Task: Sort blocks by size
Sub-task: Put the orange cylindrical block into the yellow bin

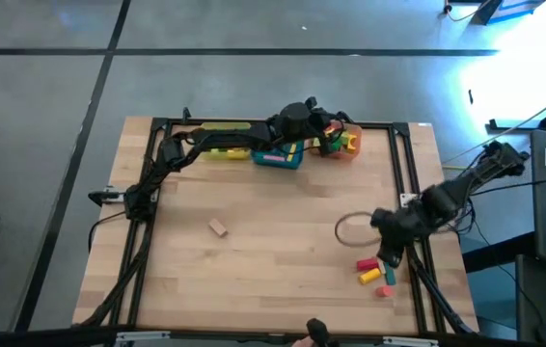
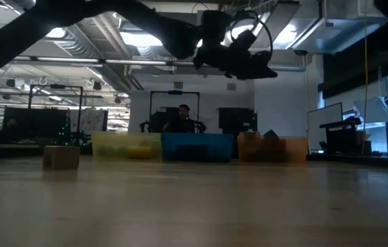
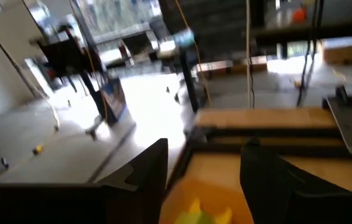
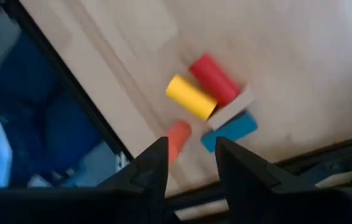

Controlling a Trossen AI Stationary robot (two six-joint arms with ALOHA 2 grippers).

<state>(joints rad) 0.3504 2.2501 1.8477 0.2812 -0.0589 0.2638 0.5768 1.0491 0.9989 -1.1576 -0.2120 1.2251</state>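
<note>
Hovering over the orange tray [image 1: 350, 152] at twelve o'clock, our left hand [image 1: 331, 130] shows parted, empty fingers. We should clear it upward before swinging toward the lone tan wooden block [image 1: 218, 227] at mid-bench [image 1: 273, 260]. Our right hand [image 1: 389, 262], fingers narrowly apart and empty, hangs at four o'clock above smooth painted pieces: red cylinder [image 4: 214, 79], yellow cylinder [image 4: 191, 97], blue bar [image 4: 231, 131], small orange peg [image 4: 177, 138].
</note>
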